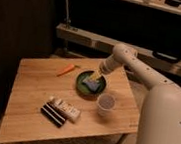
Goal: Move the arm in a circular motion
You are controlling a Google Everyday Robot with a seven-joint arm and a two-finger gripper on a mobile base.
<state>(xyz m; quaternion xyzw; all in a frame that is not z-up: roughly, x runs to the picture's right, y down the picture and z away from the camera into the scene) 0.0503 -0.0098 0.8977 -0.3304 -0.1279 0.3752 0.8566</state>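
The arm [154, 93] is reaching in over the right edge of the table [30, 96], its gripper [95, 76], grip state unclear, hanging above the green bowl [79, 81].

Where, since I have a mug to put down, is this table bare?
Bare: the light wooden table's left side, between the orange carrot and the white rectangular packet, and the front strip below the black bar. Crowded: right of centre, where the cream-white arm's gripper hangs over the dark green round dish, beside the pale cup.
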